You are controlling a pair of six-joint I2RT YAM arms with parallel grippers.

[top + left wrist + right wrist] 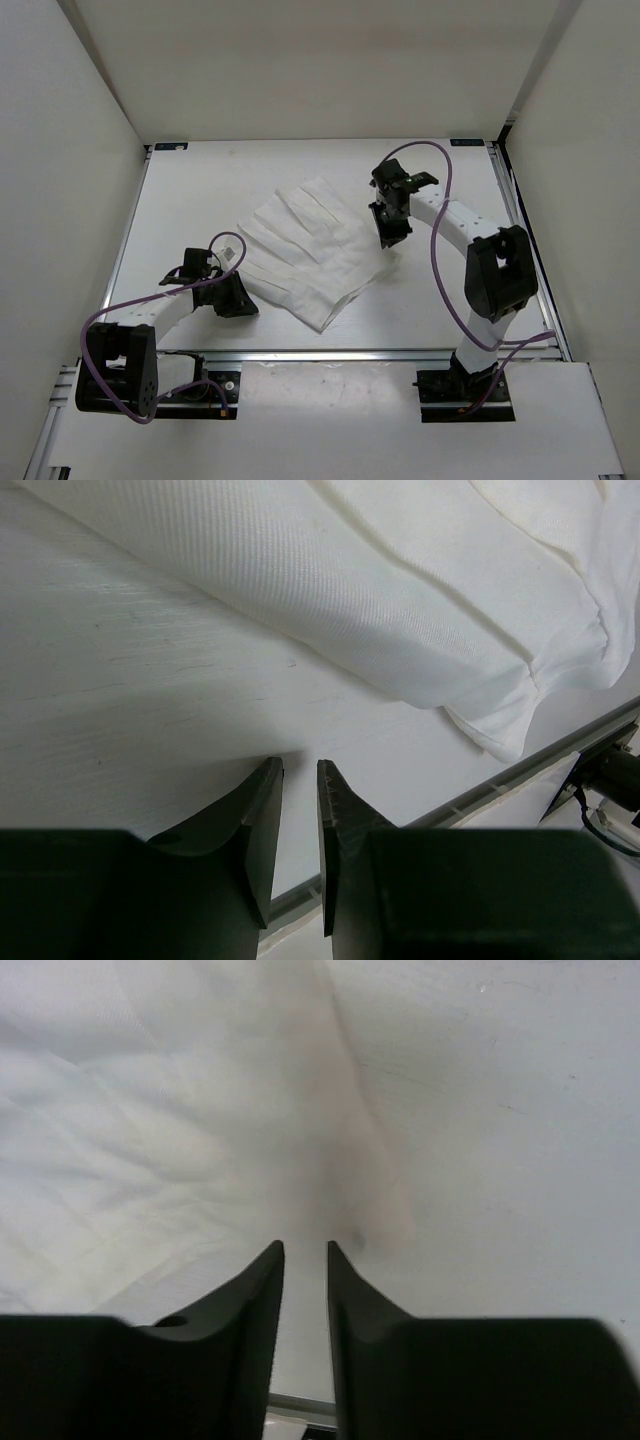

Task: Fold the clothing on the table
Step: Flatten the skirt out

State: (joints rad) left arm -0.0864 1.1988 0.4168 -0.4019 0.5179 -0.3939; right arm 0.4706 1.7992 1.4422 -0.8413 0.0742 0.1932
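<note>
Table [200,190]: one, flat white, rail edges, bare around the load. Clothing [310,255]: one piece, lying spread mid-table between the two arms, a bit toward the right one, fan outline with lengthwise pleats. My read on handling: thin and light, fully limp, no stiffness to push against. It'll drape and slide on the smooth top, and the pleats will splay if dragged. Not fragile. The edge in the left wrist view looks doubled and puffy, so a pinch there may catch more than one layer. Best holds, I'd say, are corners or hem, one per side, lifted together so the fold line stays straight. A mid-panel grab would just bunch it. Arms: two. Purple cables [440,270]: two, one looped off each arm. Left gripper [243,300]: low at the cloth's near-left edge, jaws a narrow slit apart, bare table showing through the gap, nothing held, fabric just ahead of the tips but apart from them. Right gripper [386,238]: at the cloth's right corner, also a narrow slit apart. The fabric edge sits right at the fingers [258,1300], but that view is blurred and I can't make out any cloth in the gap, so I'd call it not holding. Black corner marks [168,146]: two visible, at the far corners.
</note>
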